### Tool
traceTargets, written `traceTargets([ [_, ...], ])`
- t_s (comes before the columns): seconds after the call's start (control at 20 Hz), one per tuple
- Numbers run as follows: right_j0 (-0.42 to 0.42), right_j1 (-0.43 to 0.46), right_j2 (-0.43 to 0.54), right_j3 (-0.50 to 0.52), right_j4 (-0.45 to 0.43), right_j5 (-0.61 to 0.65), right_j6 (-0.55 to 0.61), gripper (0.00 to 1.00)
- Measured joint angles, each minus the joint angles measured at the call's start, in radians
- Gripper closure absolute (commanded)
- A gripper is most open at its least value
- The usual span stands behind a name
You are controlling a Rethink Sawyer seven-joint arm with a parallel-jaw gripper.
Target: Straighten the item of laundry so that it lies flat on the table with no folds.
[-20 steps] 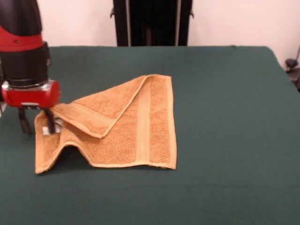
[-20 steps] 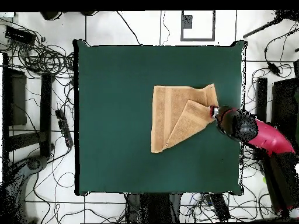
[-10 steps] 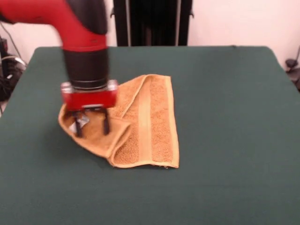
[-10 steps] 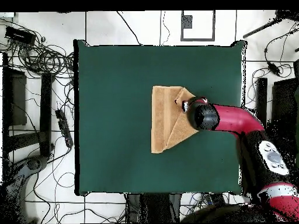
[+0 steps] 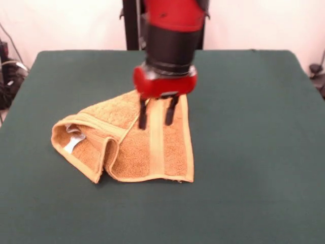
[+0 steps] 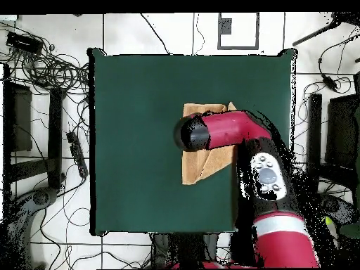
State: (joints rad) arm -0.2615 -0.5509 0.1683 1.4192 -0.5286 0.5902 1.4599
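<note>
The orange-tan towel (image 5: 172,152) lies near the middle of the dark green table (image 5: 254,101). Its left part is folded over into a raised loop with the white tag (image 5: 71,144) showing inside, and a flat woven band (image 5: 156,147) runs along the flat right part. My gripper (image 5: 156,114) hangs just above the towel's far middle with its fingers (image 5: 142,115) apart and nothing between them. In the overhead view the red arm (image 6: 232,130) covers most of the towel (image 6: 197,169) and hides the gripper. The table (image 6: 133,140) extends well beyond the towel.
The black pedestal (image 5: 131,25) stands behind the table's far edge. Cables (image 6: 49,70) and equipment lie on the floor around the table in the overhead view.
The gripper has let go of the towel's left corner and swung right, from the towel's left edge to above its middle. The released part has dropped into a fold.
</note>
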Motion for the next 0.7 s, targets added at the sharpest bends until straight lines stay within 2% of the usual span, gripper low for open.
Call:
traceTargets([
  [0.25,0.068,-0.051,-0.034,-0.033,-0.002,0.093,0.000,0.00],
  [0.4,0.080,-0.059,-0.052,-0.049,-0.004,0.101,0.000,0.00],
  [0.7,0.146,-0.030,-0.170,-0.117,-0.061,0.090,0.021,0.00],
])
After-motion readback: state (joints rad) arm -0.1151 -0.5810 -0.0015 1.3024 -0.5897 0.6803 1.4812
